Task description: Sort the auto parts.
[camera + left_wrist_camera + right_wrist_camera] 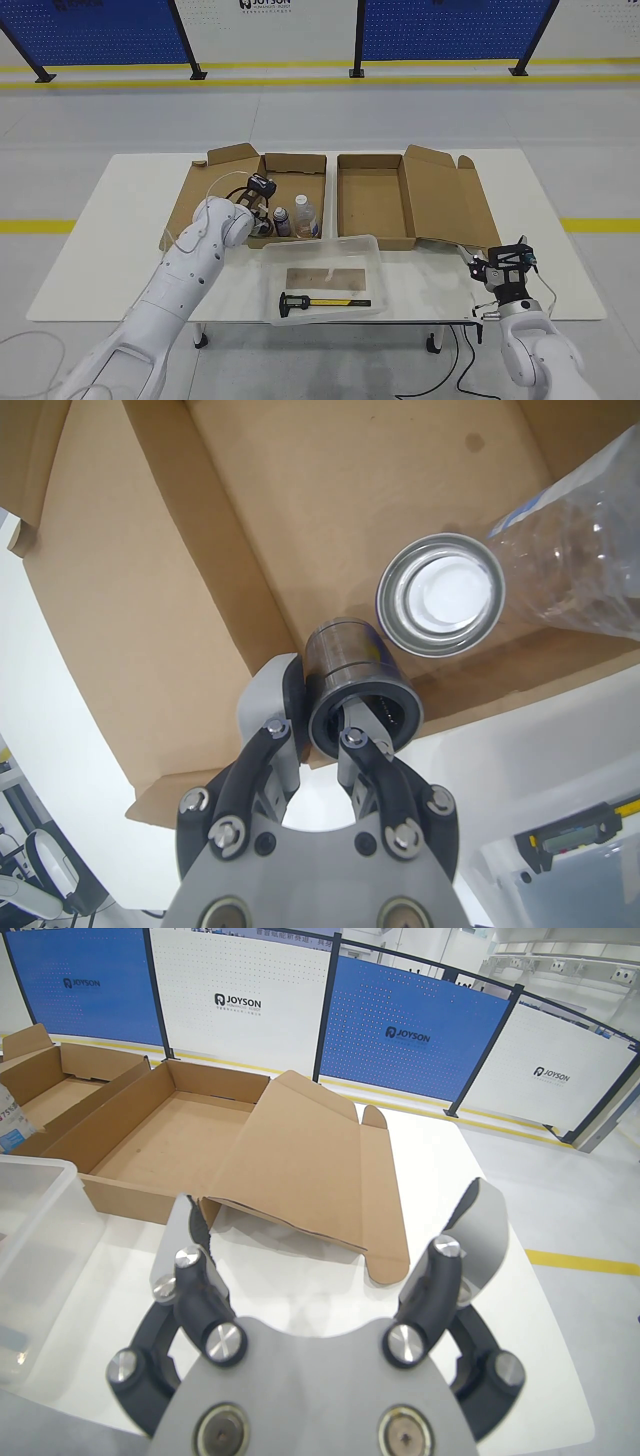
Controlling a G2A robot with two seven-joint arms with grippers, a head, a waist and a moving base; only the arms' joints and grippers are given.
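Left wrist view: the left end effector (325, 700) pinches the wall of a steel bearing (350, 660), one finger inside its bore and one outside. The bearing is at the near corner of the left cardboard box (320, 500), just beside a tin can (440, 595). It looks heavy, rigid and slick, so the wall pinch may slip. The right end effector (335, 1200) gapes open, well apart from that box.

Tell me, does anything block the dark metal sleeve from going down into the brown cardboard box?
Nothing visible does. The left gripper holds the dark metal cylindrical sleeve over the left brown cardboard box. The round silver tin can stands close beside it, not beneath.
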